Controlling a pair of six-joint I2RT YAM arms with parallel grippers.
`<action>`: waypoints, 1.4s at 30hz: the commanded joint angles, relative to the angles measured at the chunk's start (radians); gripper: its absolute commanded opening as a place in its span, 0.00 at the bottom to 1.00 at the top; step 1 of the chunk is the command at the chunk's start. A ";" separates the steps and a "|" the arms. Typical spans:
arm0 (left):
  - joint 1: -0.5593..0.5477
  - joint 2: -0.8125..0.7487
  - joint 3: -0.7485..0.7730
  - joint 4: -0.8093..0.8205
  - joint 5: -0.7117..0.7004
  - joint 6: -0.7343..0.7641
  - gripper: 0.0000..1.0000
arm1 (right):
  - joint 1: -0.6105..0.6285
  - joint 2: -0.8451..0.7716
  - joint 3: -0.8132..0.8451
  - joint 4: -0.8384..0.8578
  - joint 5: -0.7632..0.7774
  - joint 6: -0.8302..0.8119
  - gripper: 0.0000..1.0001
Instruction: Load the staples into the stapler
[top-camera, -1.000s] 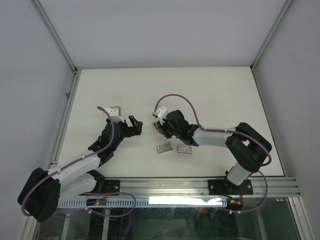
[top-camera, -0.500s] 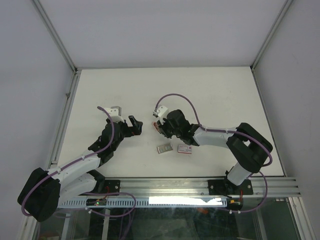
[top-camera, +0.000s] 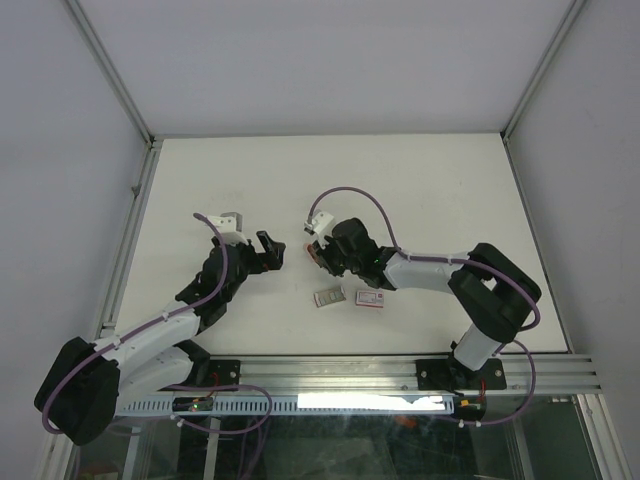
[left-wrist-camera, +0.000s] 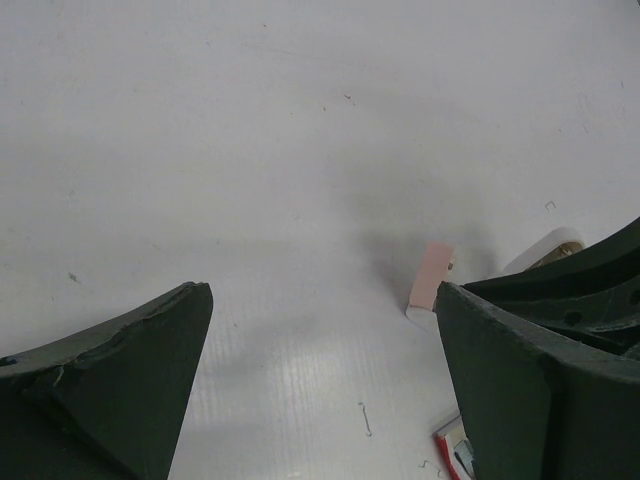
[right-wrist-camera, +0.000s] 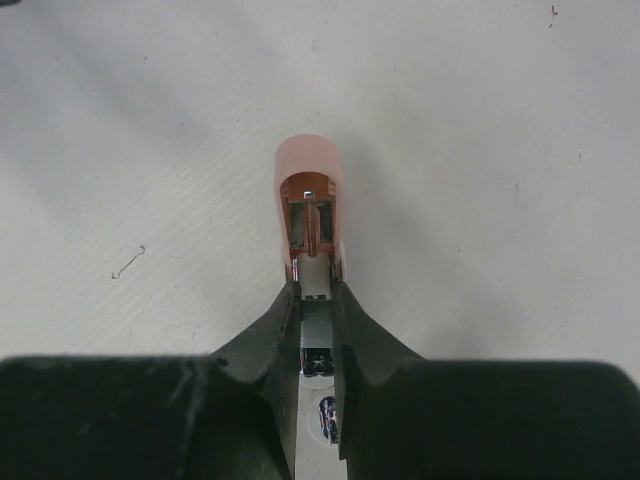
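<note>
Protruding lengthwise from right gripper (right-wrist-camera: 315, 288): stapler (right-wrist-camera: 308, 165)

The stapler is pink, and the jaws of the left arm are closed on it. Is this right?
Not quite. The pink stapler is gripped by the right arm's jaws, not the left's; the right wrist view shows them closed on its sides. The left arm's jaws stand wide open, holding nothing.

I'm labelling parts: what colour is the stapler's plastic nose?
Salmon pink; the stapler shows best in the right wrist view.
</note>
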 joint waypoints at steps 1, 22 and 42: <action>-0.001 -0.029 -0.019 0.067 -0.006 0.012 0.99 | -0.007 -0.031 0.010 0.039 -0.016 -0.013 0.14; -0.002 0.083 -0.016 0.198 0.268 -0.027 0.99 | -0.019 -0.023 0.003 0.066 -0.039 -0.015 0.14; -0.002 0.076 -0.016 0.184 0.238 -0.016 0.99 | -0.032 -0.031 -0.019 0.072 -0.083 -0.008 0.13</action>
